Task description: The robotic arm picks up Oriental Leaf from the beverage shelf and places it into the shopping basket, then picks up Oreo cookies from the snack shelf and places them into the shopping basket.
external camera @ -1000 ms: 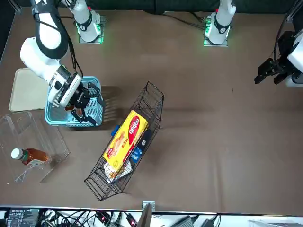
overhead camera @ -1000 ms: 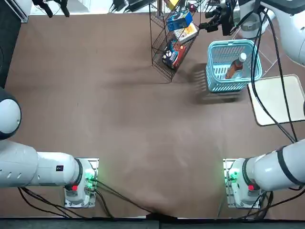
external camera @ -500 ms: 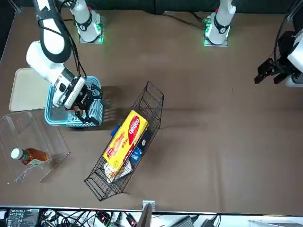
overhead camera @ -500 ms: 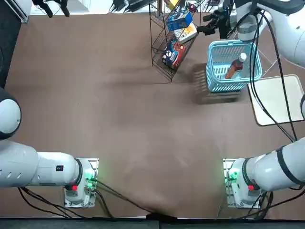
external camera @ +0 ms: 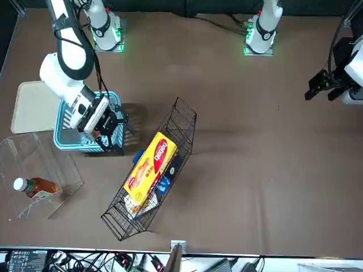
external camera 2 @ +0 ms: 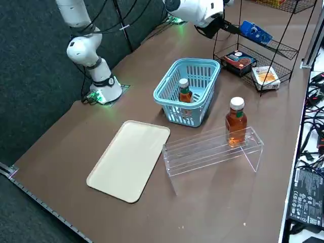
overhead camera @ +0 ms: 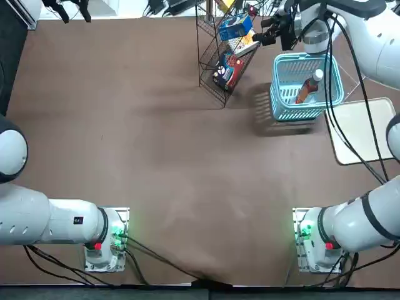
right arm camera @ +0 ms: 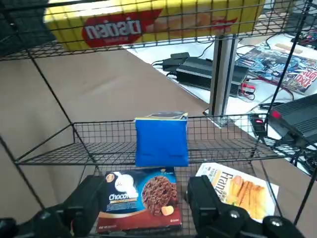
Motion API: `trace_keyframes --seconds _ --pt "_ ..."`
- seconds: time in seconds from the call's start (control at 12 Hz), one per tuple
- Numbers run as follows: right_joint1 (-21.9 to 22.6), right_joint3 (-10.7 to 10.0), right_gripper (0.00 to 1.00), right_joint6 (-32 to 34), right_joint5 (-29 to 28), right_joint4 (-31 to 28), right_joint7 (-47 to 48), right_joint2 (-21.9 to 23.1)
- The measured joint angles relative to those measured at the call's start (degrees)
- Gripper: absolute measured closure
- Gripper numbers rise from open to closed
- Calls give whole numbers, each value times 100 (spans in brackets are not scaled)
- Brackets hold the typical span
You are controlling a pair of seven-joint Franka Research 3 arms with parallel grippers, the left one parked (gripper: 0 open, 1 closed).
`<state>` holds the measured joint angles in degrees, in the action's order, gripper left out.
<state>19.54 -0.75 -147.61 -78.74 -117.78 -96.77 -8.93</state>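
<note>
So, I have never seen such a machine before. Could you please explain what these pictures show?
It is a pair of white robot arms on a brown table. One picture looks down from overhead, one faces the robot, one looks from its right side, and one comes from the right wrist.

The right gripper is before a black wire rack, its fingers apart, holding nothing. The blue pack on the rack's middle level is ahead of it.

One tea bottle lies in the light-blue basket; another is at the clear stand. A cream tray lies nearby.
</note>
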Motion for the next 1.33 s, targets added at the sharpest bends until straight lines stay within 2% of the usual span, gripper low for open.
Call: trace_keyframes --seconds 1.33 --pt "165 1 0 -60 -308 834 -26 -671"
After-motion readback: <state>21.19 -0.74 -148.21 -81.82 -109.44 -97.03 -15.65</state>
